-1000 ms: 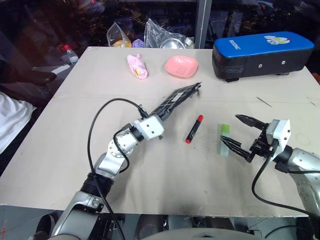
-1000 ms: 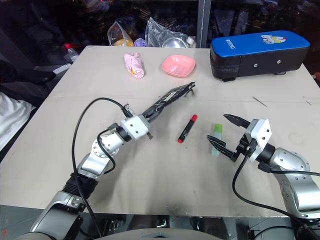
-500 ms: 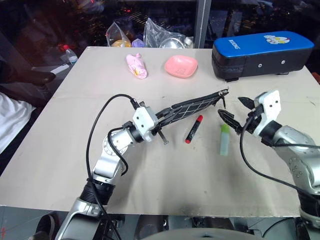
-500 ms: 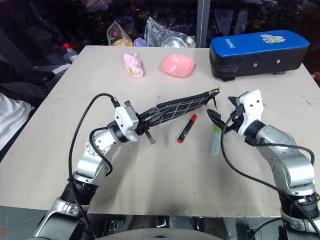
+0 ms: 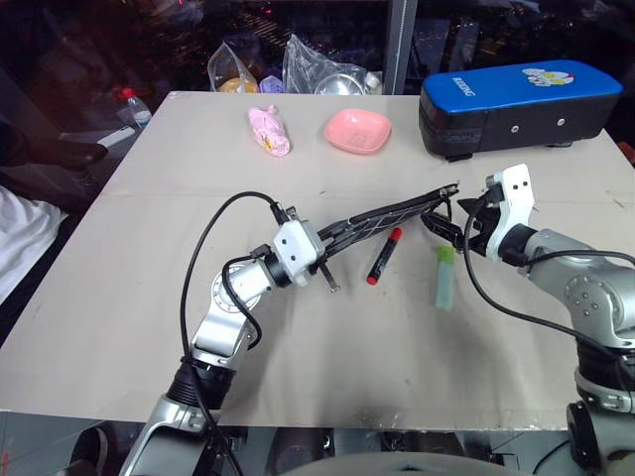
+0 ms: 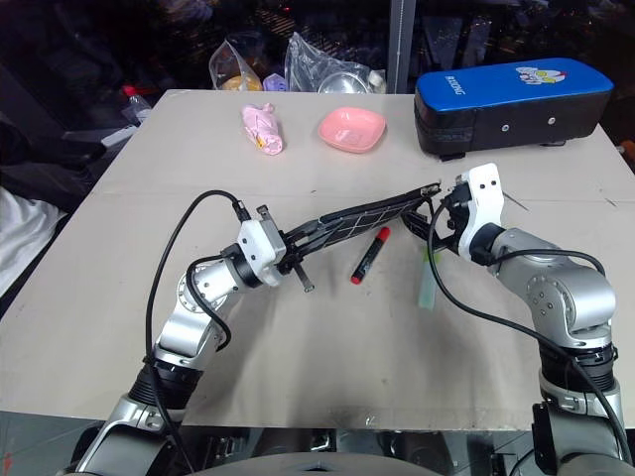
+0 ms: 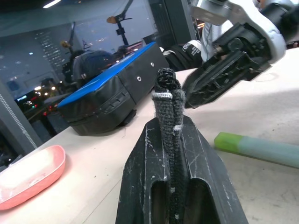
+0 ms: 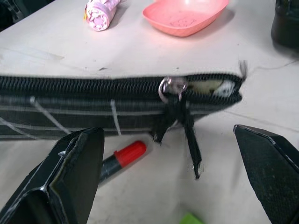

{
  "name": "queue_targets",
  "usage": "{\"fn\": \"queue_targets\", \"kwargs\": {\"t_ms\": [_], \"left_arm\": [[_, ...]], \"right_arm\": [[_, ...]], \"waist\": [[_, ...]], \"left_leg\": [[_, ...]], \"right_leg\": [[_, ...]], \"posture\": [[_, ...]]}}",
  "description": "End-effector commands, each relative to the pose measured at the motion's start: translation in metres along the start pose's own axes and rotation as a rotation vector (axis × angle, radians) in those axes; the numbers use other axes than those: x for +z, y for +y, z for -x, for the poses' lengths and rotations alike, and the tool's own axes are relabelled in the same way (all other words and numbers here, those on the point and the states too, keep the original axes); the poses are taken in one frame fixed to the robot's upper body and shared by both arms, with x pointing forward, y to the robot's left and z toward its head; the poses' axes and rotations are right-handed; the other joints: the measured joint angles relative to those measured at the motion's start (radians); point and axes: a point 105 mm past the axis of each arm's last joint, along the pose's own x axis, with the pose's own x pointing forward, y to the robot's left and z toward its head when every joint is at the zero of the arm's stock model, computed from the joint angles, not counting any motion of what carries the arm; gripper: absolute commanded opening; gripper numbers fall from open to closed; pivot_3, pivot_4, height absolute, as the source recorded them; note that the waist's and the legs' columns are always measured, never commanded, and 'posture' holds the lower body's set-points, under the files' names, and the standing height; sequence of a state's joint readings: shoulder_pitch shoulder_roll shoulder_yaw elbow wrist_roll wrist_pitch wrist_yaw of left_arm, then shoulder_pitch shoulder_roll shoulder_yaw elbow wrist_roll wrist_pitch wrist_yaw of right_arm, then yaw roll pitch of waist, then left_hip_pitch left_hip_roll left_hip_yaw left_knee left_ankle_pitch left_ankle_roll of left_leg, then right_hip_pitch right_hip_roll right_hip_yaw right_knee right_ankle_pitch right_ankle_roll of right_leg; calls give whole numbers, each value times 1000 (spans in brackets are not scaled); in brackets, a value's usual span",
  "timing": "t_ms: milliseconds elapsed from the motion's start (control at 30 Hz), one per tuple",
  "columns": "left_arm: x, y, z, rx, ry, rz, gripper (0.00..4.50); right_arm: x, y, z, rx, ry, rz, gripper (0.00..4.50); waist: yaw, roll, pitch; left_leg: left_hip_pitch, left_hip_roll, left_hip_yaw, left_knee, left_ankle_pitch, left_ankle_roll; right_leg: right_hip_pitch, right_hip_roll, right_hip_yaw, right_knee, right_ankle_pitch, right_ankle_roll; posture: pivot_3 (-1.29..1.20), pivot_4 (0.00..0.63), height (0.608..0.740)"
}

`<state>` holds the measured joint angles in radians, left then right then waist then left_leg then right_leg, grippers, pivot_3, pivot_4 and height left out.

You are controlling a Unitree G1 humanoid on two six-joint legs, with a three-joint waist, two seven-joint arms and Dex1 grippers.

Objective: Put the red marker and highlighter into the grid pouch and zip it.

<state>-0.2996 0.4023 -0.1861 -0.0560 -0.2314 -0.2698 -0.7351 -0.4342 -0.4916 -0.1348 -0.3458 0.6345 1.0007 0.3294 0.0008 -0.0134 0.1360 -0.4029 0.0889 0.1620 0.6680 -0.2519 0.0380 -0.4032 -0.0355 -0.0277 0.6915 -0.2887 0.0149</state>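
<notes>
Clamping one end of the grid pouch (image 5: 382, 215), the left gripper (image 5: 319, 245) has its two black fingers pressed tight on the fabric edge and holds the pouch lifted off the table (image 5: 149, 297), stretched out flat toward the right. With the pouch as landmark: the red marker (image 5: 385, 256) lies on the table just below its middle, the highlighter (image 5: 444, 278) lies below and a little beyond its far end, and neither is inside yet. At that far end the zipper pull (image 8: 180, 119) dangles from its slider, a small gap of pale lining showing past it. The right gripper (image 5: 448, 224) faces this end with fingers spread wide, one to each side of the pull, touching nothing as far as I can tell. The pouch looks light and limp, so it will likely sag or twist unless kept taut from the held end; the dangling pull seems the sensible place to pinch. The marker and highlighter look light, rigid and smooth, apt to roll, best gripped across their barrels.
</notes>
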Motion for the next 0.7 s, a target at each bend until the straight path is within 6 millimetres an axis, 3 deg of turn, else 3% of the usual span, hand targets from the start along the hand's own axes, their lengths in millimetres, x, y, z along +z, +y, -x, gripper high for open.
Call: {"fn": "queue_targets", "kwargs": {"t_ms": [33, 233, 533, 700], "left_arm": [[7, 2, 1, 9, -27, -29, 63], [7, 1, 1, 4, -22, -29, 63], [7, 1, 2, 2, -20, -30, 0], [6, 1, 2, 2, -18, -31, 0]], "right_arm": [[16, -1, 3, 6, -51, 23, 4500], [22, 2, 1, 31, -48, 47, 4500], [23, 4, 0, 37, -45, 53, 179], [20, 3, -1, 31, -33, 52, 78]], "waist": [[-3, 0, 0], [-12, 0, 0], [-13, 0, 0], [-13, 0, 0]], "left_leg": [[0, 0, 0, 0, 0, 0], [0, 0, 0, 0, 0, 0], [0, 0, 0, -1, 0, 0], [-1, 1, 0, -1, 0, 0]], "right_leg": [[0, 0, 0, 0, 0, 0], [0, 0, 0, 0, 0, 0], [0, 0, 0, -1, 0, 0], [0, 0, 0, -2, 0, 0]], "posture": [[0, 150, 740], [0, 150, 740], [0, 150, 740], [0, 150, 740]]}}
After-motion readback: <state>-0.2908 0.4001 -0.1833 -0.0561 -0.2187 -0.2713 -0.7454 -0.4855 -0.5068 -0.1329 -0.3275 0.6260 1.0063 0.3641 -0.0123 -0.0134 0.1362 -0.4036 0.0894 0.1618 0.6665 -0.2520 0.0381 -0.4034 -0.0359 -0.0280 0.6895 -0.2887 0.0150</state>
